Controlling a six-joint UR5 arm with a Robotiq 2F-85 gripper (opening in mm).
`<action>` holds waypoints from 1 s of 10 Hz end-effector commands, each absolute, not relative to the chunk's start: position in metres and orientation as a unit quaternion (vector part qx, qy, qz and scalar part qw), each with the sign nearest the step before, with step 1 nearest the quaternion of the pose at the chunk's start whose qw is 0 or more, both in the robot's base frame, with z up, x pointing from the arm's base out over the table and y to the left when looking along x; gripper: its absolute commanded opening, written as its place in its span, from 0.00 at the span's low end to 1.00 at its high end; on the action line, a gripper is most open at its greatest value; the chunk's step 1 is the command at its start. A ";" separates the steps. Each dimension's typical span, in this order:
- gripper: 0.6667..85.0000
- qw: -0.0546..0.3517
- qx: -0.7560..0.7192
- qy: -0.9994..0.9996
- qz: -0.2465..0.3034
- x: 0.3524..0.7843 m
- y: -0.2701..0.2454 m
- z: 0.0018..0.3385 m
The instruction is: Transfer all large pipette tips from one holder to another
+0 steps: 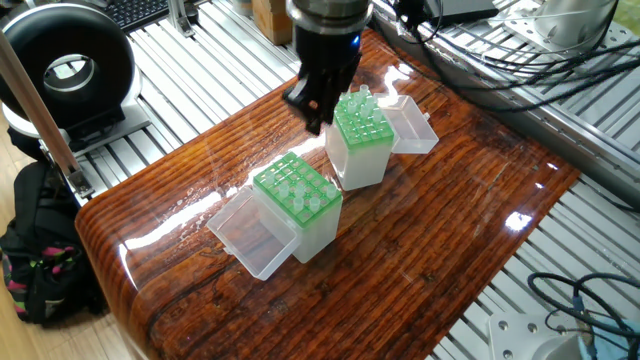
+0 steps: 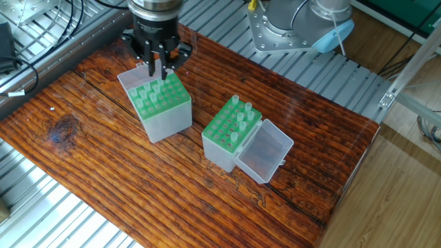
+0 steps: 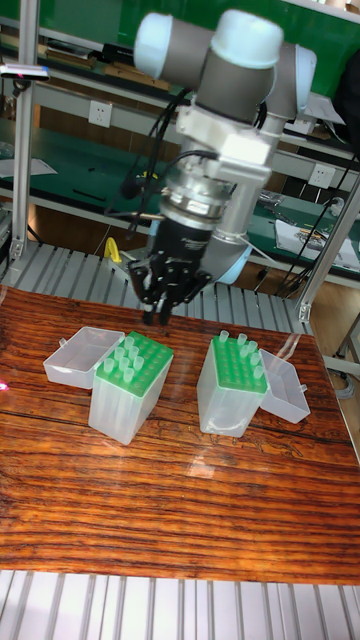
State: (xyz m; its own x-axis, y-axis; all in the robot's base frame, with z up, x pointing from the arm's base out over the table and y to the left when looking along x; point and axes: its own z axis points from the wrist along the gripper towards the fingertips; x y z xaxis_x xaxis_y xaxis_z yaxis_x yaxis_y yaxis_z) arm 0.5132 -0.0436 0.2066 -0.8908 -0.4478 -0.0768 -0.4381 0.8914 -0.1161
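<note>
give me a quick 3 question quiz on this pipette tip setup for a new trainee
1. True or false: both green-topped tip boxes have their clear lids open.
2. The gripper is over which box: A) the one holding more large pipette tips, B) the one holding fewer, C) neither?
3. What surface do the boxes stand on?

Key:
1. True; each lid hangs open beside its box.
2. C; it hovers high above the gap between the boxes.
3. A glossy wooden tabletop.
</note>
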 end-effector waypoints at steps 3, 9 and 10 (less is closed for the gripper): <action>0.32 0.078 -0.252 0.963 -0.050 0.518 -0.064 0.177; 0.33 0.056 -0.263 0.963 -0.017 0.493 -0.059 0.164; 0.34 0.055 -0.263 0.963 -0.015 0.492 -0.058 0.162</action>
